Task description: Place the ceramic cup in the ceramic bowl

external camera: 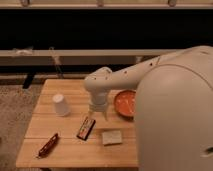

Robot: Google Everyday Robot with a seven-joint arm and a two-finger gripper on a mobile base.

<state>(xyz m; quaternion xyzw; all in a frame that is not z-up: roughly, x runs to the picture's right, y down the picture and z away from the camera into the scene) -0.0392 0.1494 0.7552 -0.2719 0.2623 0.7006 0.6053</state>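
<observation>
1. Hand (98, 109) hangs pointing down over the middle of the table (70, 156), between the two things that matter. It's partly open.
2. It isn't carrying the cup (60, 105). The white cup stands on the table off to the hand's left as the camera sees it, clearly apart from it.
3. The orange bowl (125, 102) is just on the hand's other side, partly hidden behind the big white arm (172, 115). The part I can see has nothing in it.
4. Other stuff: a dark packet (86, 128) just in front of the hand, a pale square thing (112, 137) beside that, and a reddish-brown thing (48, 145) further out toward the near-left corner.
5. Progress, I'd say: basically zero. The cup isn't grabbed yet, so getting to it, gripping, lifting, carrying it across and setting it in the bowl are all still to do.
</observation>
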